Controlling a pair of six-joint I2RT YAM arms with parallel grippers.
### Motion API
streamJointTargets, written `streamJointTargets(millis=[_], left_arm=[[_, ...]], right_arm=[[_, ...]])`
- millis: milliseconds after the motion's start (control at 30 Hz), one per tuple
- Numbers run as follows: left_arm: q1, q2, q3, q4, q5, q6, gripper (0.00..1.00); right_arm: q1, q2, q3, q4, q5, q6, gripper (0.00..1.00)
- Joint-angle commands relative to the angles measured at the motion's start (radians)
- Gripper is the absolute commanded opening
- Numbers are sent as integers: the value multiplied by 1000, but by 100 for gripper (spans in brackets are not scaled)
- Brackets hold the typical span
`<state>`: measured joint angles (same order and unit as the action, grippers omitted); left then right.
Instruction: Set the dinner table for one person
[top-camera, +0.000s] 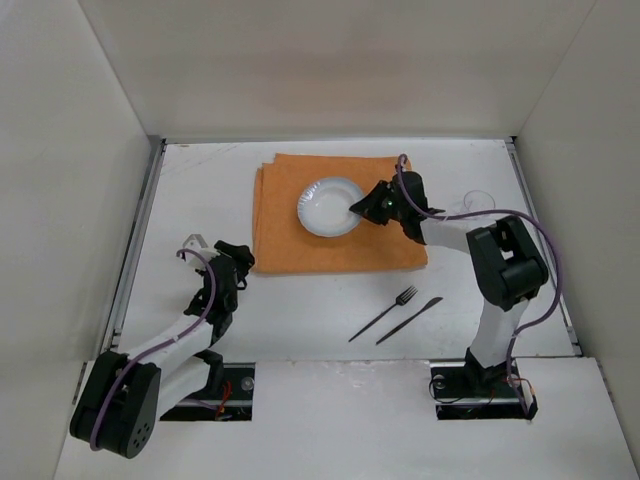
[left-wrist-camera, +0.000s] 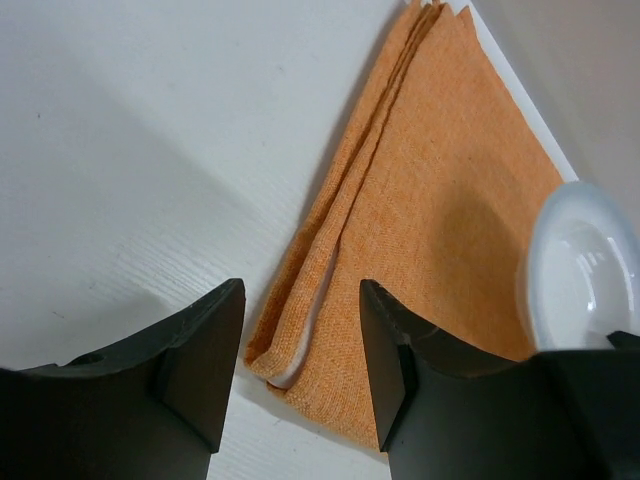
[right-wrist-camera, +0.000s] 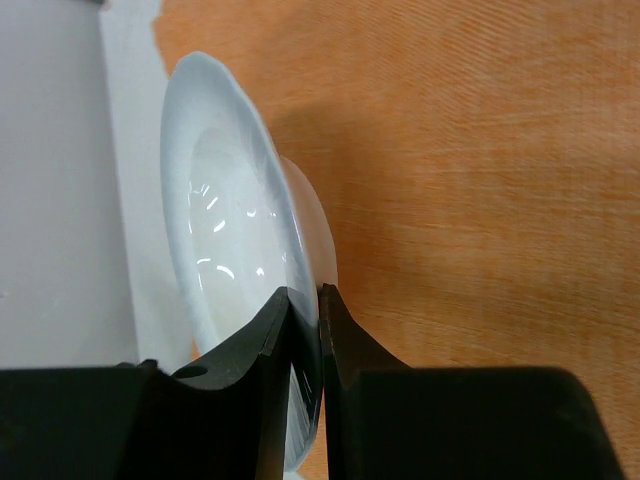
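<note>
A white plate (top-camera: 328, 207) is held above the orange cloth mat (top-camera: 300, 250) in the middle of the white dinner table (top-camera: 300, 320). My right gripper (top-camera: 362, 208) is shut on the plate's right rim. In the right wrist view the plate (right-wrist-camera: 225, 230) is pinched between the jaws of that gripper (right-wrist-camera: 306, 305), above the mat (right-wrist-camera: 480, 200). My left gripper (top-camera: 240, 262) is open and empty beside the mat's near left corner. In the left wrist view that folded corner (left-wrist-camera: 300, 340) lies between the jaws of this gripper (left-wrist-camera: 300, 345), and the plate (left-wrist-camera: 585, 265) shows at the right.
A black fork (top-camera: 385, 311) and a black knife (top-camera: 410, 320) lie side by side on the table in front of the mat, near the right arm. A clear glass (top-camera: 480, 202) stands at the right behind the right arm. White walls close in the table.
</note>
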<state>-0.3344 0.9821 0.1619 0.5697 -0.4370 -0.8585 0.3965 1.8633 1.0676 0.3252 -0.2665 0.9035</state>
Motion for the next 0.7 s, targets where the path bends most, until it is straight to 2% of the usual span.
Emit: streamJointTargets(millis=[0,233,400,467,667], left_arm=[[-7,-8,-9,76,9,-8,47],[-18,10,-2,76,9,-8,47],[-19,20,-4,94,7,-7,47],[-24,23,-2,96,1,-2,47],[-31,32,2,96,0,3,47]], right_arm=[[-6,0,55,49,0,31,11],[-8,59,52,37,44,51,12],[-3,83,63,-15,88,40,19],[-3,83,63,-43,107,31,25],[-5,27,28,-78,156,-11,53]])
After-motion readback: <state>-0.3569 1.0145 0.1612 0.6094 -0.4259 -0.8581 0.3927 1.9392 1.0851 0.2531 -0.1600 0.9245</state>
